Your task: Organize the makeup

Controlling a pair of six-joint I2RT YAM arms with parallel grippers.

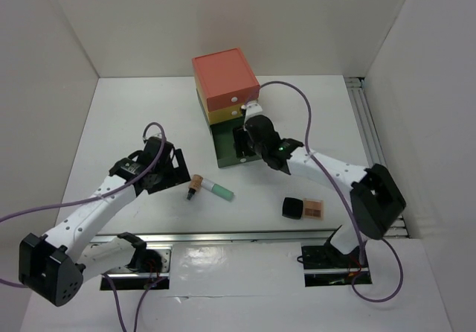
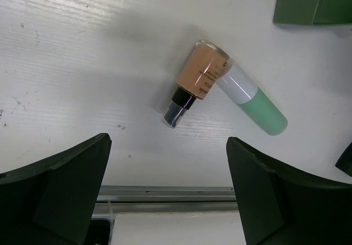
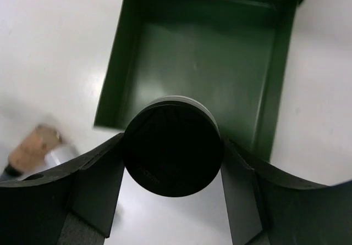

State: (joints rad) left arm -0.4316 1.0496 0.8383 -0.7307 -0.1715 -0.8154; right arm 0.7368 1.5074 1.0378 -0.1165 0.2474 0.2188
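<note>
My right gripper (image 1: 240,143) is shut on the round black compact (image 3: 172,149) and holds it over the near edge of the open dark green drawer (image 3: 198,53), which looks empty. My left gripper (image 1: 177,171) is open and empty, its fingers (image 2: 66,184) wide apart above the table. Just beyond it lie a peach foundation bottle with a black cap (image 2: 199,73) and a mint-green tube (image 2: 254,101), touching at one end; both show in the top view (image 1: 196,184) (image 1: 220,191). A black square case (image 1: 291,208) and an eyeshadow palette (image 1: 314,208) lie at the right front.
The drawer box (image 1: 225,77) with its orange top and yellow middle stands at the back centre; its green bottom drawer (image 1: 223,152) is pulled out toward me. A metal rail (image 2: 165,193) runs along the table's near edge. White walls enclose the table.
</note>
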